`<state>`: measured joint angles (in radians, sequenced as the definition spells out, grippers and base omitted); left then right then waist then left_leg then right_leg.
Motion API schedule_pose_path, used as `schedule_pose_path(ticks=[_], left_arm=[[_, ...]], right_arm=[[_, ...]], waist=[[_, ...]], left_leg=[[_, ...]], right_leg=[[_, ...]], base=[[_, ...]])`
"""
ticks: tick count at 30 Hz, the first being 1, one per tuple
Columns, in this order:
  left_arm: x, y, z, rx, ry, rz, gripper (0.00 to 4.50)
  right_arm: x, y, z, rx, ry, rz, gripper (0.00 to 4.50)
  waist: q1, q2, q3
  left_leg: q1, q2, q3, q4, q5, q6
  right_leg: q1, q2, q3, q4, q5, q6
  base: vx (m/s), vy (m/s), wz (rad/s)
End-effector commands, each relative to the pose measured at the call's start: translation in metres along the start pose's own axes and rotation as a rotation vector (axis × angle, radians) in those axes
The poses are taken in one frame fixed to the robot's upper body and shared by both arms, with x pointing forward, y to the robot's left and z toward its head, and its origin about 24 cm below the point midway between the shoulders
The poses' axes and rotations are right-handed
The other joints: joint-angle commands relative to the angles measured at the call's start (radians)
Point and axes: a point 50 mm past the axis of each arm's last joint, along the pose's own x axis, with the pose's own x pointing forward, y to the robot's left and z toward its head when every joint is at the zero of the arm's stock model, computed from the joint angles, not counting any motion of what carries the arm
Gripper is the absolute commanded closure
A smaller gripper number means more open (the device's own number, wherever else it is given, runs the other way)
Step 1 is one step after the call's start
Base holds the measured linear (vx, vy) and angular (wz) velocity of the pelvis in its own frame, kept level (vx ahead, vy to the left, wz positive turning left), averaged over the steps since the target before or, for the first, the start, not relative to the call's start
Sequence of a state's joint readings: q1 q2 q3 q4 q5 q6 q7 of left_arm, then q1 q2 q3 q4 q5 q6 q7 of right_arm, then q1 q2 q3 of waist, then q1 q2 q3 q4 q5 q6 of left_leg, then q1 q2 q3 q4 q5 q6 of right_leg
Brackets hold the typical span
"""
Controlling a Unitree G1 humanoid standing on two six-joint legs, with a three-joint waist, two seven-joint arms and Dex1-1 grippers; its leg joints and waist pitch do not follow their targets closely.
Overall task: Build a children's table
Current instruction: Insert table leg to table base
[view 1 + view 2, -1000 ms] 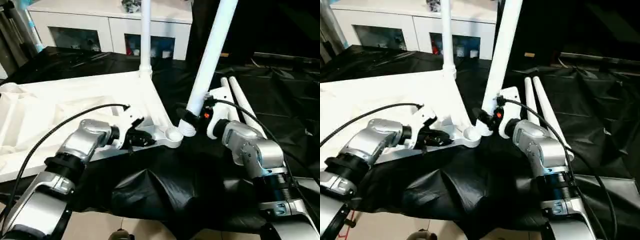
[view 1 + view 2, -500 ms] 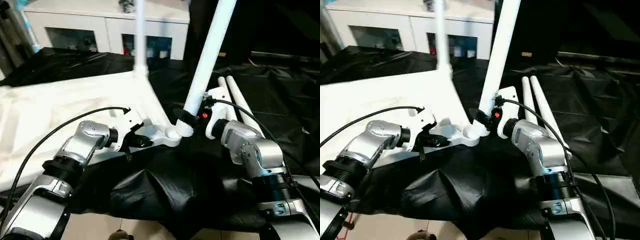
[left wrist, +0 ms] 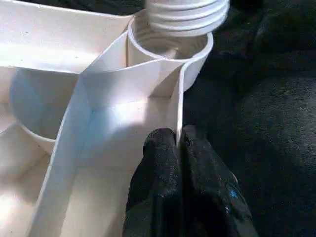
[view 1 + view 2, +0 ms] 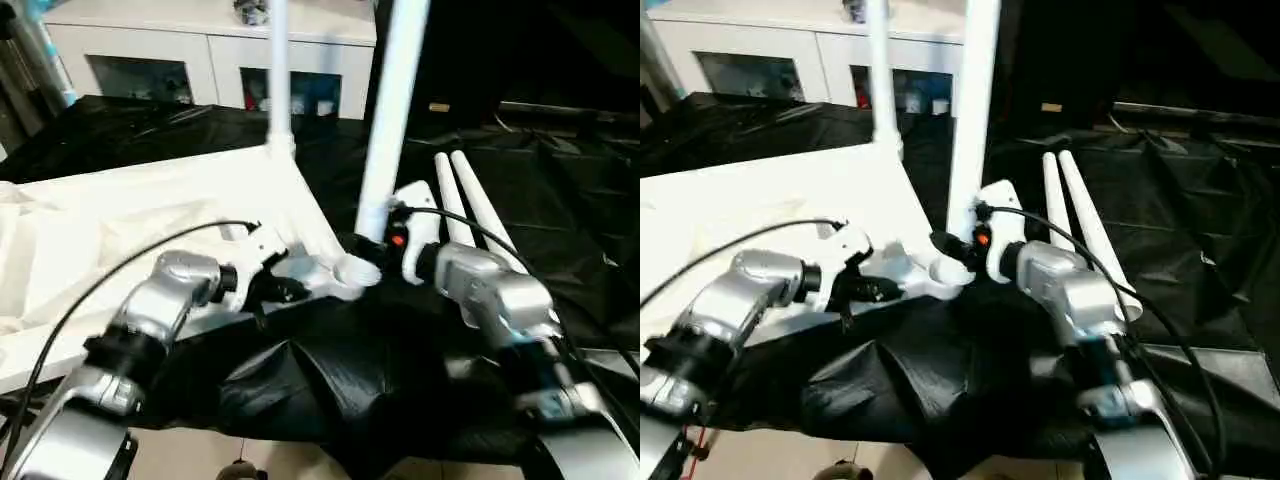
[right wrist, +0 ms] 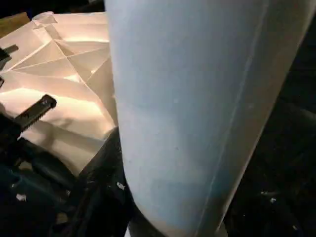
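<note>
Right end effector (image 4: 372,243) holds leg (image 4: 388,110) over socket (image 3: 168,47)

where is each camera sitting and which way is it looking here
Left eye view: on the head, looking forward and down at the tabletop lying upside down; both silver forearms show.
Right eye view: same head, slightly offset; same scene, with two spare legs lying on the black cloth.
Left wrist view: along the left gripper, pinching the tabletop's rim by the corner socket.
Right wrist view: along the right gripper, close on the held leg.
Shared: both wrist views and the eyes show this leg's threaded end at the socket.
</note>
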<state>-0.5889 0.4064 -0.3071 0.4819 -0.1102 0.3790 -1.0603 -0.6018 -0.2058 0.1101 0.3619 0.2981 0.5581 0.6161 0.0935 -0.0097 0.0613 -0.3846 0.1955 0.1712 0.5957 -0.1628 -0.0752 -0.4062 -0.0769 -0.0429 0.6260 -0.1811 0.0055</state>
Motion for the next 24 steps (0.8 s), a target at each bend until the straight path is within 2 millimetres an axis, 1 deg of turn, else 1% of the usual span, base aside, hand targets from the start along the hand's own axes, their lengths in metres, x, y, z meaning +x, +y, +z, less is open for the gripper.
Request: schedule_pose_path(ticks=[1,4,6,7,8,10,13,14,15,17,18,19,20,22,24], left_arm=[[0.008,-0.009,-0.005,-0.033,-0.006,-0.031,4.50],[0.008,-0.010,-0.005,-0.033,-0.007,-0.016,4.50],[0.008,-0.009,-0.004,-0.035,-0.009,-0.002,4.50],[0.007,-0.009,-0.004,-0.035,-0.010,0.005,4.50],[0.007,-0.009,-0.004,-0.036,-0.011,0.008,4.50],[0.007,-0.009,-0.002,-0.041,-0.020,0.013,4.50],[0.007,-0.010,-0.002,-0.042,-0.021,0.013,4.50],[0.006,-0.010,-0.002,-0.043,-0.021,0.014,4.50],[0.006,-0.010,-0.002,-0.044,-0.021,0.016,4.50],[0.006,-0.010,-0.002,-0.045,-0.022,0.021,4.50],[0.006,-0.010,-0.002,-0.045,-0.022,0.023,4.50],[0.006,-0.010,-0.002,-0.045,-0.023,0.026,4.50],[0.006,-0.009,-0.002,-0.045,-0.023,0.028,4.50],[0.005,-0.009,-0.001,-0.048,-0.028,0.036,4.50],[0.005,-0.007,-0.001,-0.050,-0.033,0.049,4.50]], right_arm=[[0.003,-0.001,0.002,-0.019,0.010,-0.001,2.57],[0.006,0.000,-0.001,-0.010,0.023,0.012,2.57],[0.008,0.001,-0.004,-0.011,0.035,0.023,2.57],[0.009,0.001,-0.005,-0.013,0.039,0.025,2.57],[0.010,0.001,-0.006,-0.014,0.041,0.025,2.57],[0.010,-0.001,-0.009,-0.011,0.047,0.013,2.57],[0.010,-0.003,-0.011,0.006,0.045,0.003,2.57],[0.009,-0.003,-0.013,0.015,0.043,0.007,2.57],[0.009,-0.003,-0.014,0.019,0.039,0.000,2.57],[0.008,-0.004,-0.016,0.030,0.037,-0.001,2.57],[0.007,-0.005,-0.017,0.035,0.034,-0.009,2.57],[0.007,-0.006,-0.019,0.043,0.030,-0.010,2.57],[0.007,-0.006,-0.020,0.047,0.027,-0.011,2.57],[0.005,-0.009,-0.023,0.084,-0.006,-0.025,2.57],[0.002,-0.011,-0.027,0.126,-0.049,-0.030,2.57]], waist=[[0.001,0.002,-0.073],[-0.001,0.002,-0.073],[0.000,0.002,-0.073],[0.001,-0.005,-0.073],[-0.001,-0.002,-0.072],[-0.001,-0.002,-0.071],[-0.001,-0.001,-0.071],[-0.002,0.001,-0.071],[-0.002,-0.001,-0.071],[-0.002,0.002,-0.071],[-0.002,0.001,-0.071],[-0.001,0.003,-0.071],[-0.002,0.002,-0.071],[-0.001,0.002,-0.071],[-0.001,0.003,-0.072]], left_leg=[[0.022,0.026,-0.003,-0.076,-0.237,-0.034],[0.022,0.026,-0.003,-0.076,-0.241,-0.035],[0.020,0.025,-0.003,-0.076,-0.243,-0.037],[0.020,0.026,-0.003,-0.076,-0.239,-0.034],[0.019,0.026,-0.003,-0.077,-0.239,-0.033],[0.022,0.026,-0.003,-0.077,-0.249,-0.034],[0.021,0.026,-0.003,-0.078,-0.251,-0.034],[0.020,0.026,-0.004,-0.078,-0.253,-0.034],[0.020,0.025,-0.003,-0.078,-0.251,-0.034],[0.020,0.025,-0.004,-0.078,-0.253,-0.033],[0.021,0.025,-0.004,-0.078,-0.255,-0.033],[0.021,0.025,-0.004,-0.079,-0.257,-0.034],[0.022,0.025,-0.004,-0.078,-0.264,-0.034],[0.020,0.025,-0.004,-0.078,-0.261,-0.034],[0.021,0.026,-0.004,-0.079,-0.262,-0.031]], right_leg=[[0.045,-0.058,0.036,-0.073,-0.209,-0.208],[0.043,-0.057,0.035,-0.074,-0.210,-0.209],[0.044,-0.058,0.036,-0.074,-0.219,-0.203],[0.045,-0.059,0.036,-0.073,-0.225,-0.200],[0.044,-0.060,0.036,-0.075,-0.234,-0.197],[0.042,-0.059,0.036,-0.077,-0.249,-0.192],[0.042,-0.059,0.036,-0.077,-0.251,-0.191],[0.042,-0.058,0.036,-0.077,-0.248,-0.191],[0.043,-0.058,0.036,-0.078,-0.247,-0.191],[0.042,-0.057,0.036,-0.079,-0.249,-0.191],[0.042,-0.058,0.036,-0.079,-0.250,-0.190],[0.041,-0.058,0.036,-0.078,-0.253,-0.190],[0.040,-0.058,0.036,-0.080,-0.255,-0.191],[0.041,-0.059,0.037,-0.079,-0.251,-0.192],[0.042,-0.059,0.036,-0.079,-0.249,-0.194]], base=[[0.000,0.000,0.00],[0.000,0.000,0.00],[0.000,0.000,0.00],[0.000,0.000,0.00],[0.000,0.000,0.00],[0.000,0.000,0.00],[0.000,0.000,0.00],[0.000,0.000,0.00],[0.000,0.000,0.00],[0.000,0.000,0.00],[0.000,0.000,0.00],[0.000,0.000,0.00],[0.000,0.000,0.00],[0.000,0.000,0.00],[0.000,0.000,0.00]])
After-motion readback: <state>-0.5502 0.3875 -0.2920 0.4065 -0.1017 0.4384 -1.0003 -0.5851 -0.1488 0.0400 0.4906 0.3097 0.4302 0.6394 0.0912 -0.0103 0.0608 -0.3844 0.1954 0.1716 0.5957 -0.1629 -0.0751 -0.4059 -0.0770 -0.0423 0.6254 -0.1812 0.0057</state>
